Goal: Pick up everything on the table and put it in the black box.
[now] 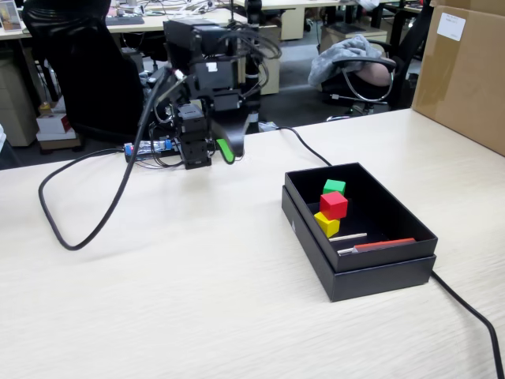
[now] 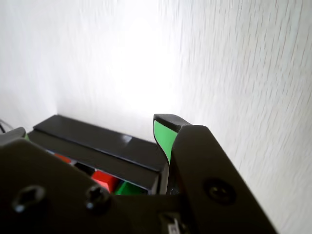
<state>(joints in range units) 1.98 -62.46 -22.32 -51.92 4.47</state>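
The black box (image 1: 371,272) stands on the pale wooden table at the right. Inside it lie a green cube (image 1: 334,187), a red cube (image 1: 334,204), a yellow cube (image 1: 327,224), a white stick (image 1: 348,236) and a red-handled tool (image 1: 383,245). My gripper (image 1: 213,158) hangs low over the table's far side, left of the box, open and empty. In the wrist view the gripper (image 2: 90,129) has its jaws wide apart; a green-padded fingertip (image 2: 163,134) shows at the right. The box (image 2: 97,139) lies beyond, with the red cube (image 2: 105,178) and green cube (image 2: 127,188) visible inside.
A black cable (image 1: 79,237) loops over the table's left part. Another cable (image 1: 465,308) runs from behind the box to the front right. A large cardboard box (image 1: 465,71) stands at the back right. Office chairs stand behind the table.
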